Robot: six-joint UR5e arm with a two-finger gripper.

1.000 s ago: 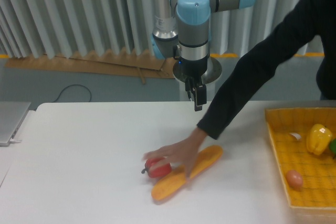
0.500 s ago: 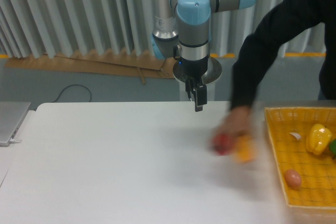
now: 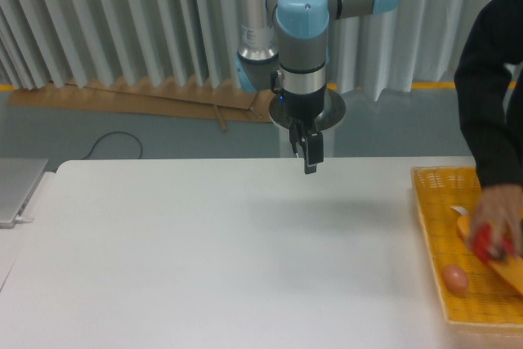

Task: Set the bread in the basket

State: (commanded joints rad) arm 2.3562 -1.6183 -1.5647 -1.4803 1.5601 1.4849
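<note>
Two dark fingers of the grey-and-blue arm's gripper hang wide open, holding nothing, above the far middle of the white table, well apart from everything else. The work is happening at the table's right edge instead: a person's hand, sleeved in black, reaches into the large yellow-orange woven basket holding a small red item and the long, slim orange-yellow bread, which lies blurred over the basket's near right part, running off the frame edge. A small brownish egg-like piece sits near the basket's front left corner. I judge the robot's own task unstarted; the scene looks like it is being arranged by hand, so the next move for the arm would be to wait until the hand withdraws and the bread settles. A second ago the bread and red item lay under the hand at the table's near middle; both have since been carried to the basket, while the gripper has not moved.
</note>
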